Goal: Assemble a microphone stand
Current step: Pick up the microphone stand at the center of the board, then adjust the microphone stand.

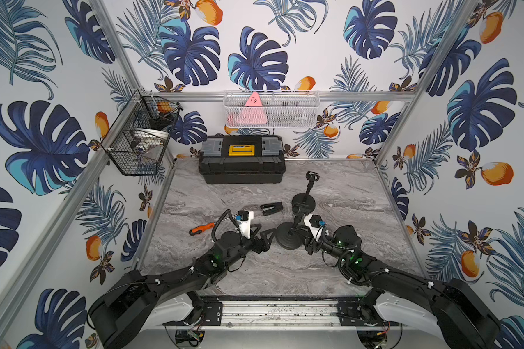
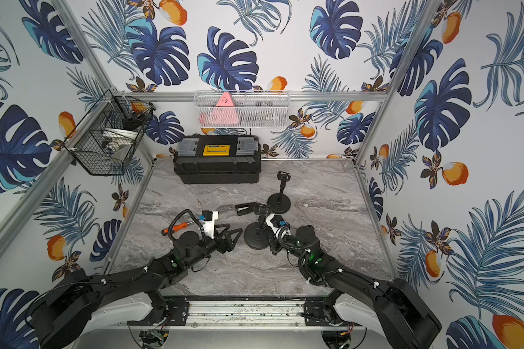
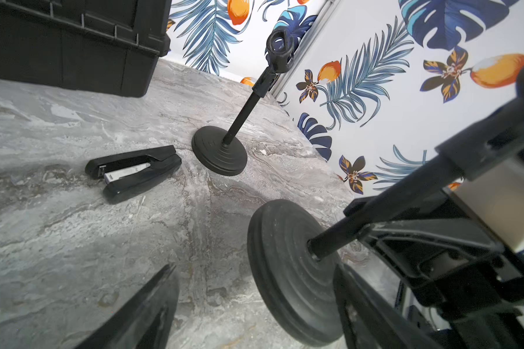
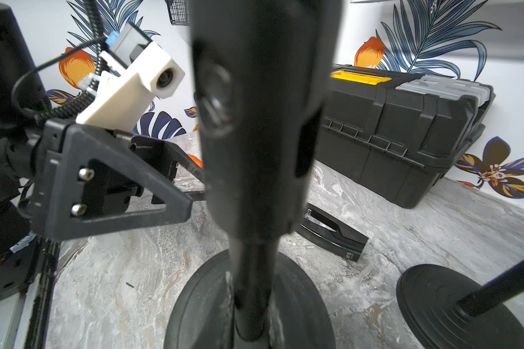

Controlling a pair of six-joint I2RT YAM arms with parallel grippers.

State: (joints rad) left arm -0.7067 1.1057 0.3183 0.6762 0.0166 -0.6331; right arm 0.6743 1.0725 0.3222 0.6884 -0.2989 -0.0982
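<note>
Right claw [image 3: 365,223]: clamped shut on the pole [image 3: 330,241] of the near stand [image 1: 286,238], high up, just below the clip. That's a firm hold!
Base [image 4: 303,302]: round black disc right under the claw, near the middle of the grey marbled surface [image 1: 254,272]. Flat or tipped? Can't call it from these angles.
Clip [image 2: 262,209]: sits on top of the held pole, looming big and blurred in the right wrist view.
Left claw [image 1: 268,238]: spread wide and holding nothing, tips just left of the base. Touching or not is too close to call.
Far stand [image 1: 303,203]: upright and fully built, its own clip on top, just beyond the held one toward the far right.
Stapler [image 1: 271,208]: black, lying flat, just left of the far stand's base and clear of it.
Screwdriver [image 1: 201,228]: orange-and-black handle, lying on the surface left of the left claw.
Toolbox [image 1: 242,158]: black with a yellow latch, lid shut, against the far wall, left of centre.
Mesh basket [image 1: 271,108]: white, hung on the far wall above the toolbox, with a pink triangle [image 1: 252,110] inside.
Wire basket [image 1: 139,136]: black, on the left wall by the far corner. Contents too murky to name.
</note>
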